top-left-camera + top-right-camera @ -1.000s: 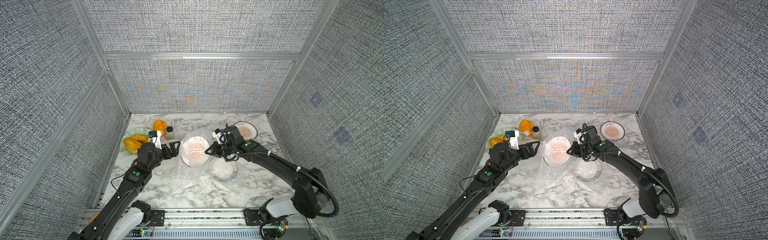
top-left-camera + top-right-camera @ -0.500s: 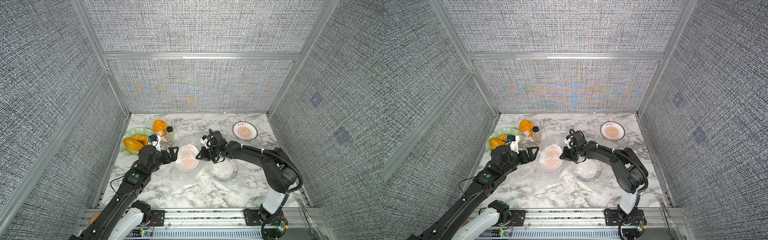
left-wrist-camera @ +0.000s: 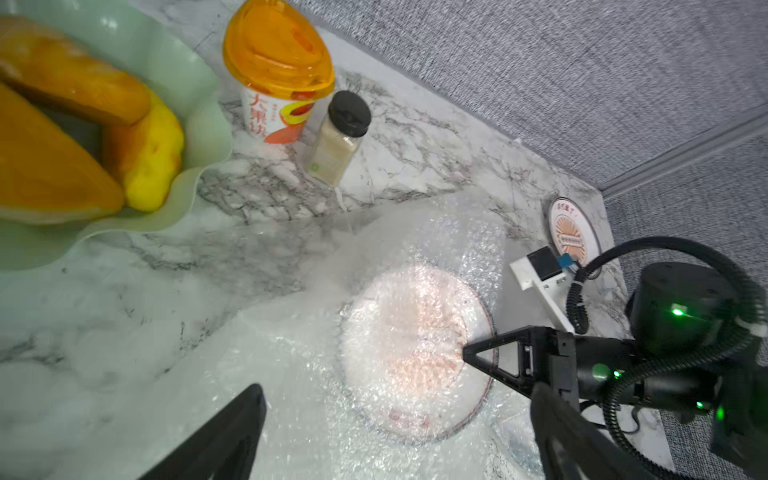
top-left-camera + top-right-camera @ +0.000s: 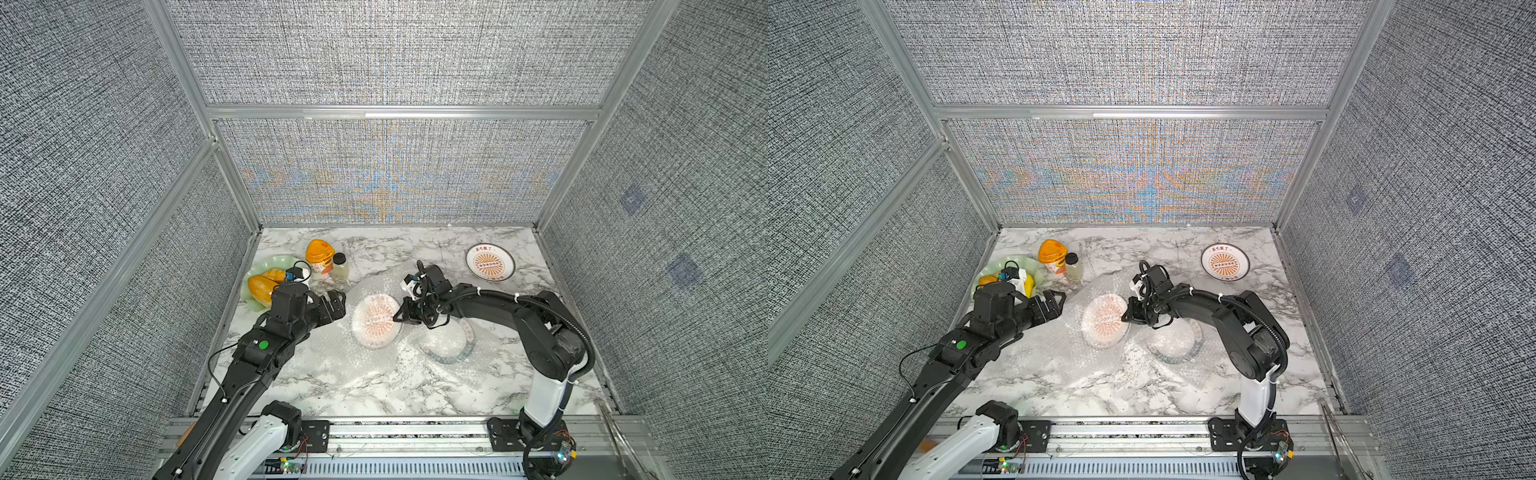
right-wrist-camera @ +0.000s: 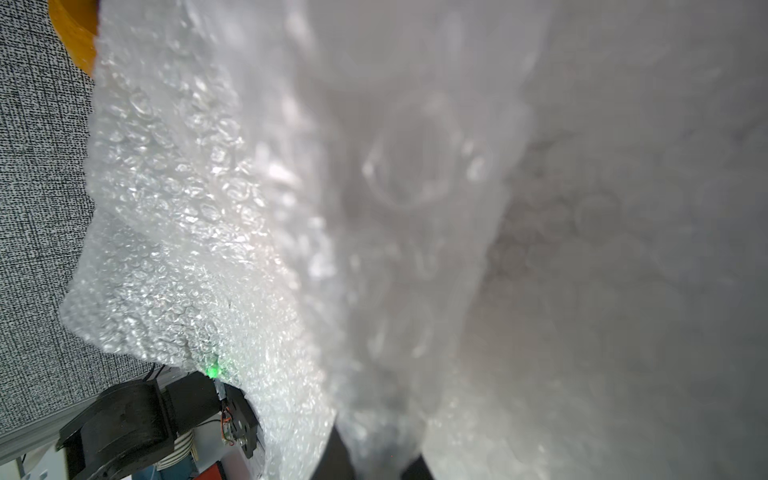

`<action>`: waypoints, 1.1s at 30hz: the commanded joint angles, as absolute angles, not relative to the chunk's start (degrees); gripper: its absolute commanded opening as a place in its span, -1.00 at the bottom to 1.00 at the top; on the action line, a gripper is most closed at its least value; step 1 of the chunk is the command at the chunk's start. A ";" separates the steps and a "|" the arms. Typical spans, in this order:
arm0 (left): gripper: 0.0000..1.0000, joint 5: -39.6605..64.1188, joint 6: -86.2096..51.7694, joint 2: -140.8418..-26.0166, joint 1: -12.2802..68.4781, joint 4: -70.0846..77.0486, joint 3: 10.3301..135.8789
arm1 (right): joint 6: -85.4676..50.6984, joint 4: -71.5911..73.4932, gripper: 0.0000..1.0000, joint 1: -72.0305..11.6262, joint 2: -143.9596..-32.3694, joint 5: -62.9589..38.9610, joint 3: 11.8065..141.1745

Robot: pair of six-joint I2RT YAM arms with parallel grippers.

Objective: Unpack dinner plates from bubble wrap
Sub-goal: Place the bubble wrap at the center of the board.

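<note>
Right end effector (image 4: 397, 318), clenched on a fold of bubble wrap (image 4: 357, 365) at the rim of the wrapped sunburst plate (image 4: 376, 320), whose orange centre shows as a pink blur beneath the whitish, glinting sheet. Left end effector (image 4: 338, 305), jaws spread, hovers just beside the wrap's opposite edge. A grey-banded plate (image 4: 446, 345) lies veiled nearby. A bare sunburst plate (image 4: 489, 262) rests at the far right corner of the desk (image 4: 374, 399).
</note>
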State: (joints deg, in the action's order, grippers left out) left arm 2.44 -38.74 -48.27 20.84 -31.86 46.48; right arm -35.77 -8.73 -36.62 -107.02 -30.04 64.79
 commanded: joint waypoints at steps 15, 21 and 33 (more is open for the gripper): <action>0.99 2.35 -57.10 -57.56 11.32 -50.50 42.95 | -34.56 -9.94 -0.70 -35.86 -109.13 -26.19 65.06; 0.99 1.16 -58.48 -58.55 10.49 -47.60 39.26 | -34.58 -9.50 -0.71 -35.82 -108.71 -26.78 65.27; 0.99 -0.73 -56.80 -62.34 10.23 -32.14 33.64 | -34.42 -9.01 -0.71 -35.77 -107.69 -28.04 64.48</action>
